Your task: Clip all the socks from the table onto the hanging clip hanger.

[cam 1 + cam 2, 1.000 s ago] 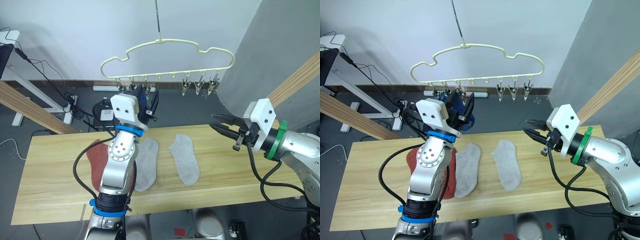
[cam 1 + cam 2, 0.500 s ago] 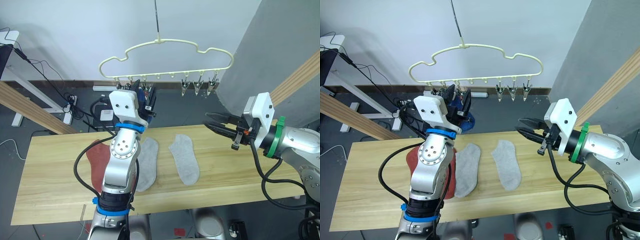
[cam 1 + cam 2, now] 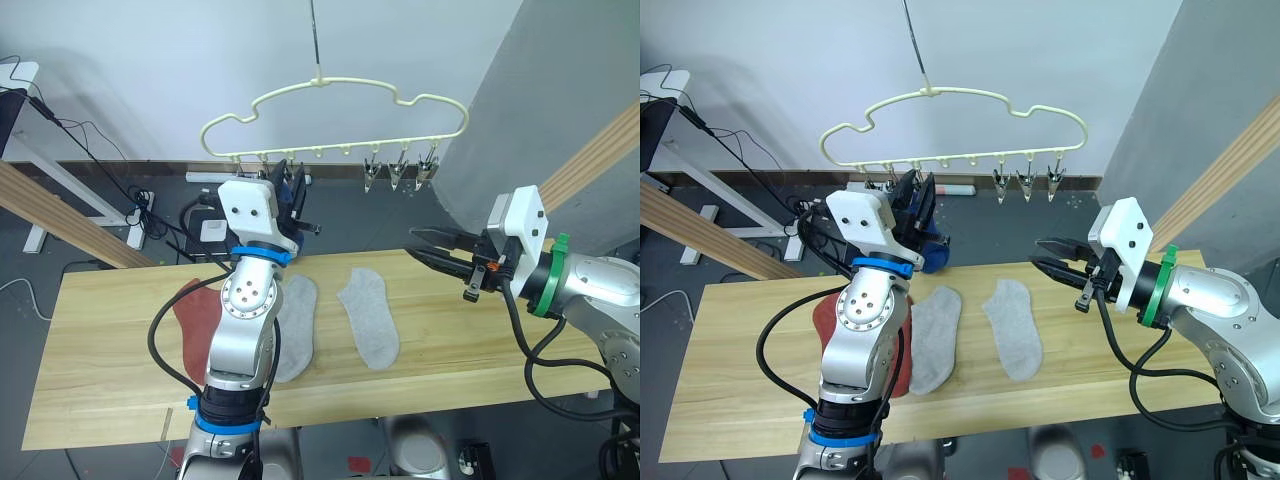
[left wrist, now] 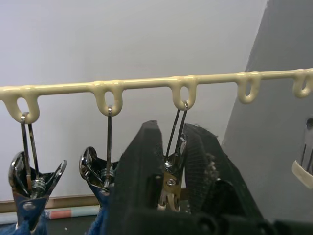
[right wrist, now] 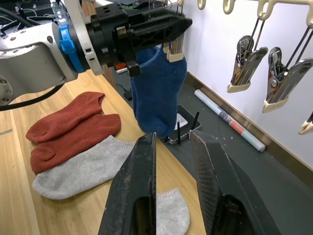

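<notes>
The cream clip hanger [image 4: 146,83] hangs above the table's [image 3: 110,340] far edge. My left gripper [image 4: 172,127] is raised to its left clips, closing around a metal clip [image 4: 171,171]. A blue sock [image 5: 156,88] hangs just under those fingers; more blue fabric [image 4: 29,223] dangles from the neighbouring clips. Two grey socks [image 3: 368,315] [image 3: 292,325] lie side by side mid-table. Rust-red socks [image 3: 192,318] lie to their left, partly behind my left arm. My right gripper [image 3: 412,244] hovers open over the table's right part, holding nothing.
Three free metal clips [image 3: 400,170] hang at the hanger's right end. Slanted wooden poles stand at the left [image 3: 60,215] and right [image 3: 600,150]. Behind the table are floor cables [image 3: 150,210] and a white desk frame [image 3: 60,180].
My left gripper has barely moved along the clip row and its fingers have drawn together around a clip. My right gripper moved only slightly.
</notes>
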You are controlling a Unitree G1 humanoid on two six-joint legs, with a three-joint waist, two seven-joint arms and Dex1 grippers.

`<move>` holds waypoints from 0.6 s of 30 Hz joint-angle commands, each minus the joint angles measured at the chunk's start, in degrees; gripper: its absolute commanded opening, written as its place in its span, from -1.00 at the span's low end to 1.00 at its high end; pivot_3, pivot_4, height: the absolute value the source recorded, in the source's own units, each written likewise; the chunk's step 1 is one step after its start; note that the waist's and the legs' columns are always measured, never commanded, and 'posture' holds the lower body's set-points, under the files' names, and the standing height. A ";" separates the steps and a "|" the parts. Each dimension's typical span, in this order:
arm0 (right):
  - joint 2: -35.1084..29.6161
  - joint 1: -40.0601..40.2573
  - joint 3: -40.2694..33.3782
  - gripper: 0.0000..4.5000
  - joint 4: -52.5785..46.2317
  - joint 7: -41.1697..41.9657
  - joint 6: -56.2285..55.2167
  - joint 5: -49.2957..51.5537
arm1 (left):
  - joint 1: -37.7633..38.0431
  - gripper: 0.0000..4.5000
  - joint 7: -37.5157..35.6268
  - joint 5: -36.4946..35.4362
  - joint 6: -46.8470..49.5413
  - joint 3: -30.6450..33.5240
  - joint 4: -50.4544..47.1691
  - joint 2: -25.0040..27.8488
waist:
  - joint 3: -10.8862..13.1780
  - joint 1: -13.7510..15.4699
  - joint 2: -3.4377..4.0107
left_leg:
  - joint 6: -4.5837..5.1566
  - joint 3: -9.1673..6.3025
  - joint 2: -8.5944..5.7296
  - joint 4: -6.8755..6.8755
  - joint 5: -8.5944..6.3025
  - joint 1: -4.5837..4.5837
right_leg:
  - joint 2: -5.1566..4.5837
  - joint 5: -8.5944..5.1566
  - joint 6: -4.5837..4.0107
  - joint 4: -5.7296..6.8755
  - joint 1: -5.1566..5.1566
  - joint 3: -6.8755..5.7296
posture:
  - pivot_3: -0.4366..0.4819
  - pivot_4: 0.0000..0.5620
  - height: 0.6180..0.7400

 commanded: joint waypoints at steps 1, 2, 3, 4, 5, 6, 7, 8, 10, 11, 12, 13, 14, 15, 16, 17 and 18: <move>-0.77 1.39 -0.94 -0.50 -2.38 0.00 0.07 1.40 | 0.96 -0.94 0.12 0.50 -0.24 -0.43 -3.59 -0.20 | 0.00 0.00 0.00 | 0.01 0.00 0.00 0.04 -0.01 -0.01 | 0.00 0.01 0.02 0.00 0.01 0.01 | -0.73 0.32 1.00; -0.83 1.74 -0.89 -0.50 -2.52 -0.07 0.12 1.36 | 1.08 -0.97 0.13 0.51 -0.12 -0.42 -3.77 -0.18 | 0.00 0.01 0.00 | 0.02 0.00 0.00 0.06 -0.01 -0.01 | 0.00 0.02 0.03 0.00 0.02 0.01 | -0.72 0.32 1.00; -0.89 2.21 -0.78 -0.50 -2.68 -0.32 0.30 1.23 | 1.15 -0.99 0.09 0.48 -0.03 -0.32 -3.92 -0.10 | 0.00 0.01 0.00 | 0.03 0.00 0.00 0.09 -0.02 -0.02 | 0.00 0.02 0.04 0.00 0.02 0.02 | -0.72 0.32 1.00; -0.92 2.54 -0.71 -0.50 -2.80 -0.50 0.42 1.14 | 1.19 -0.99 0.06 0.47 0.05 -0.24 -4.02 -0.03 | 0.00 0.02 0.00 | 0.04 0.00 0.00 0.11 -0.02 -0.03 | 0.00 0.03 0.06 0.00 0.02 0.02 | -0.72 0.32 1.00; -0.99 3.23 -0.39 -0.50 -2.97 -0.96 0.63 0.55 | 1.28 -1.00 -0.01 0.38 0.18 -0.05 -4.16 0.09 | 0.00 0.02 0.00 | 0.04 0.01 -0.01 0.12 -0.02 -0.03 | 0.00 0.04 0.07 0.00 0.02 0.03 | -0.72 0.32 1.00; -1.32 4.47 0.63 -0.43 -3.03 -2.20 0.64 -1.74 | 1.39 -1.00 -0.20 0.26 0.29 0.13 -4.32 0.32 | 0.00 0.02 0.00 | 0.04 0.01 -0.01 0.13 -0.02 -0.03 | 0.00 0.04 0.08 0.00 0.02 0.04 | -0.72 0.32 1.00; -1.50 6.28 1.91 -0.34 -3.31 -3.56 0.55 -4.09 | 1.46 -1.00 -0.63 -0.03 0.42 0.31 -4.54 0.65 | 0.00 0.03 0.00 | 0.04 0.01 -0.01 0.13 -0.02 -0.03 | 0.01 0.05 0.08 0.00 0.02 0.04 | -0.72 0.32 1.00; -1.65 7.58 2.83 -0.22 -3.53 -4.55 0.41 -5.66 | 1.50 -1.00 -0.93 -0.23 0.53 0.43 -4.72 0.89 | 0.00 0.04 0.00 | 0.04 0.00 0.00 0.14 -0.02 -0.02 | 0.02 0.05 0.08 0.00 0.03 0.03 | -0.72 0.32 1.00; -1.13 10.09 4.96 0.06 -4.74 -7.30 0.09 -8.81 | 1.39 -1.00 -1.65 -0.97 1.15 0.91 -5.27 1.51 | 0.00 0.07 0.00 | 0.04 0.00 0.01 0.13 -0.02 -0.03 | 0.03 0.04 0.08 -0.01 0.02 0.03 | -0.69 0.34 1.00; -0.04 11.33 6.23 0.21 -5.62 -9.27 0.62 -9.74 | 1.29 -1.00 -2.36 -1.64 1.50 1.28 -5.57 1.98 | 0.00 0.11 0.00 | 0.04 0.02 0.00 0.13 -0.02 -0.02 | 0.02 0.04 0.08 -0.01 0.02 0.05 | -0.69 0.34 1.00; 1.79 13.34 9.32 0.39 -6.77 -12.89 1.64 -12.02 | 1.19 -1.00 -3.70 -2.77 2.07 1.76 -5.87 2.79 | 0.00 0.10 -0.01 | 0.04 0.02 0.00 0.13 -0.02 -0.03 | 0.02 0.04 0.08 -0.01 0.01 0.06 | -0.69 0.34 1.00; 3.22 14.47 11.55 0.54 -7.73 -15.49 2.68 -13.56 | 1.05 -1.00 -4.72 -3.72 2.63 2.24 -6.20 3.49 | 0.00 0.07 -0.01 | 0.03 0.02 0.01 0.13 -0.02 -0.03 | 0.02 0.04 0.09 -0.01 0.01 0.06 | -0.67 0.37 1.00; 6.00 15.55 15.39 0.69 -7.99 -19.00 3.00 -16.13 | 0.99 -1.00 -5.98 -5.05 3.38 2.94 -6.56 4.31 | 0.01 0.04 0.00 | 0.03 0.01 0.04 0.12 -0.02 -0.01 | 0.06 0.04 0.09 -0.01 0.01 0.05 | -0.66 0.39 1.00; 8.97 15.90 19.24 0.85 -7.47 -22.58 3.48 -18.94 | 1.03 -1.00 -7.22 -6.17 4.14 3.43 -6.88 5.19 | 0.01 -0.04 0.00 | 0.03 0.01 0.06 0.10 -0.02 -0.01 | 0.08 0.04 0.09 0.00 -0.02 0.06 | -0.66 0.39 1.00; 11.09 15.90 21.72 1.00 -7.10 -24.87 3.90 -20.87 | 1.06 -1.00 -7.99 -6.98 4.72 3.80 -7.15 5.85 | 0.01 -0.11 0.01 | 0.02 -0.01 0.11 0.08 -0.02 0.01 | 0.13 0.03 0.10 0.01 -0.02 0.05 | -0.66 0.39 1.00; 13.16 15.70 24.81 1.00 -5.94 -26.50 3.47 -23.15 | 1.08 -1.00 -8.86 -7.78 5.09 4.05 -7.40 6.55 | 0.03 -0.23 0.05 | 0.02 0.00 0.13 0.08 -0.02 0.02 | 0.16 0.02 0.12 0.02 -0.04 0.06 | -0.66 0.39 1.00; 15.78 15.40 28.36 1.00 -2.91 -28.50 2.45 -26.03 | 1.01 -1.00 -10.27 -9.07 5.89 4.22 -7.69 7.32 | 0.03 -0.24 0.04 | 0.01 0.05 0.12 0.08 -0.02 0.02 | 0.15 -0.05 0.25 0.02 -0.07 0.13 | -0.66 0.39 1.00</move>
